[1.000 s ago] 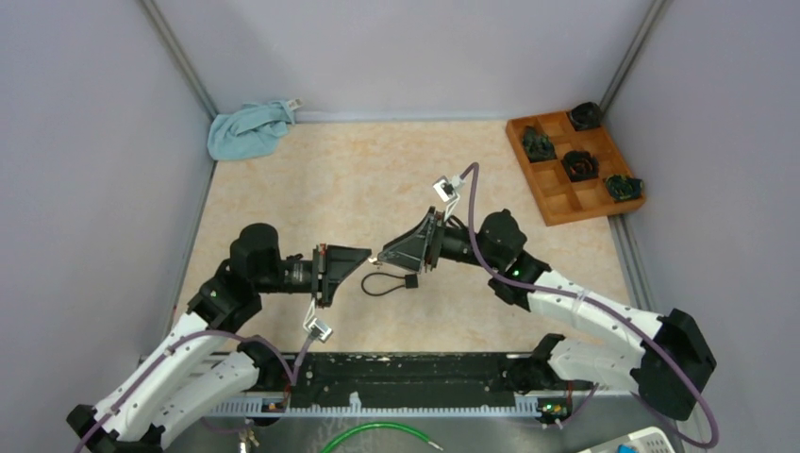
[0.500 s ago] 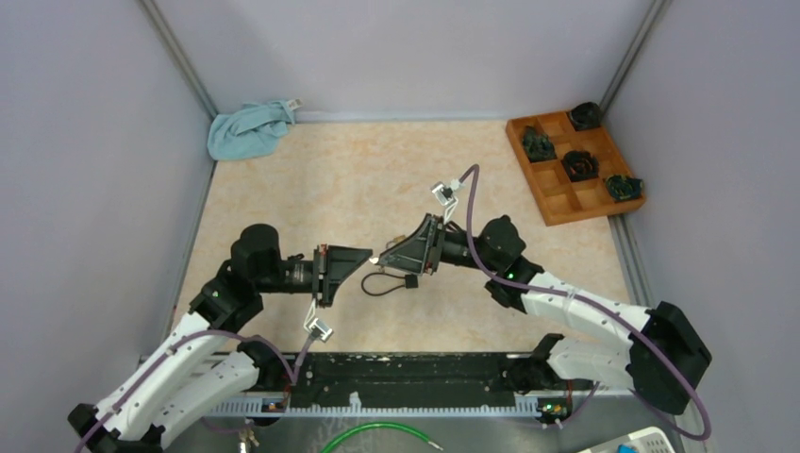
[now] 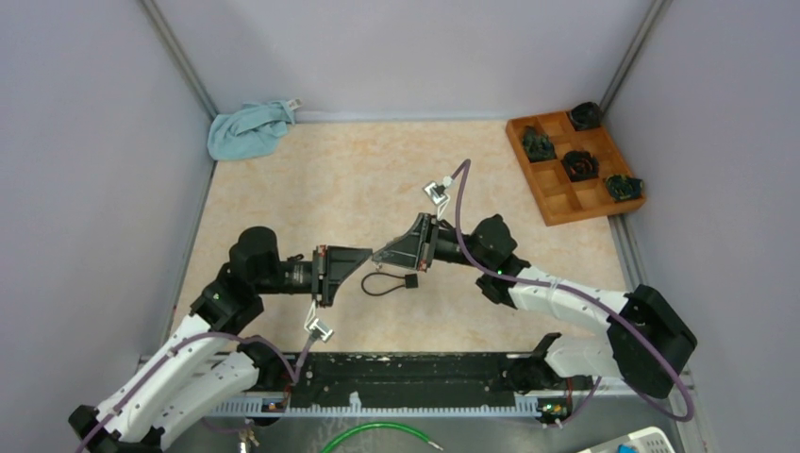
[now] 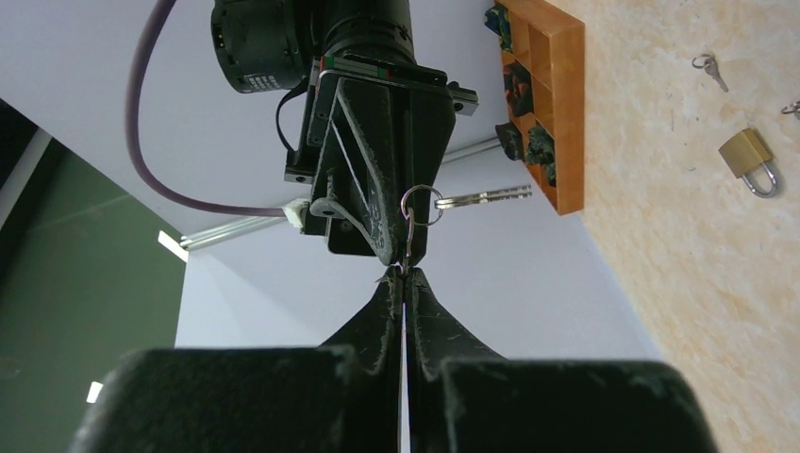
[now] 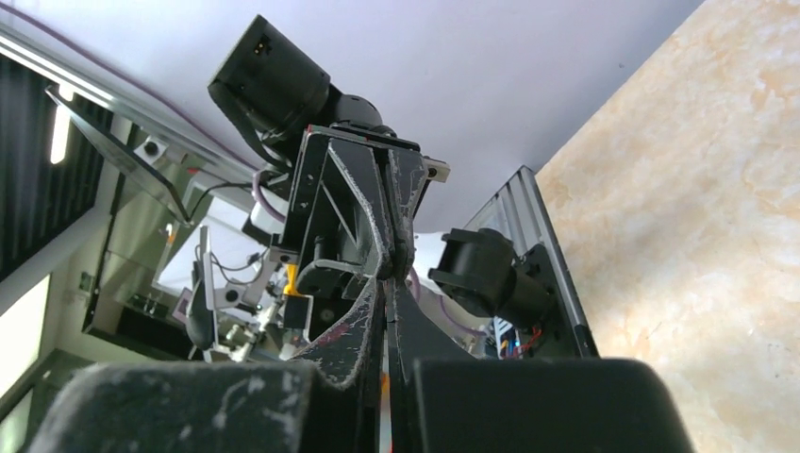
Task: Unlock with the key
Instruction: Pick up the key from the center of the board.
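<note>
Black on black: showed the left gripper (image 4: 404,283) and right gripper (image 5: 389,288) both clenched, meeting tip to tip in mid-air. Found a black cable lock (image 3: 389,282) on the table (image 3: 311,189) just beneath those tips, and a brass padlock (image 4: 750,160) ahead of the left gripper, beyond the right. Carried the silver key (image 4: 486,197) on its key ring (image 4: 421,203), long axis crosswise to the left fingers, pointing padlock-ward. Clamped, in the left, a thin link (image 4: 408,241) below that ring; could not confirm the right's hold. Judged the right arm nearer the padlock.

We see plain lilac walls (image 3: 396,57) on three sides, aluminium posts (image 3: 180,61) upper left and right, beige marbled table (image 3: 311,179) mid-frame, even light.
</note>
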`<action>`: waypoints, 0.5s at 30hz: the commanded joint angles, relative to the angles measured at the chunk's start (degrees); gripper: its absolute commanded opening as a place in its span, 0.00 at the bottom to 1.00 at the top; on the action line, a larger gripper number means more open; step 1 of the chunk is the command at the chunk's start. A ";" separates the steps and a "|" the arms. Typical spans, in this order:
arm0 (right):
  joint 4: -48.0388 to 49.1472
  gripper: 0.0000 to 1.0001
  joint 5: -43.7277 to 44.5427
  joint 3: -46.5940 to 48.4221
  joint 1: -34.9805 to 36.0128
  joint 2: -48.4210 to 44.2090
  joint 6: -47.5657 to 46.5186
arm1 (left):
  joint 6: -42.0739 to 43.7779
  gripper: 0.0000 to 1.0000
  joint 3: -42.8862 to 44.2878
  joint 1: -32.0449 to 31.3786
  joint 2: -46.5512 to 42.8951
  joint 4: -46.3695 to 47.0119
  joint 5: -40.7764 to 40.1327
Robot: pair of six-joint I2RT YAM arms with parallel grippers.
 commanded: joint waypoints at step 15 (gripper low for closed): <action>11.98 0.12 -1.05 -2.18 -0.32 1.57 8.95 | 17.92 0.00 -1.85 -0.30 -0.28 4.39 -2.70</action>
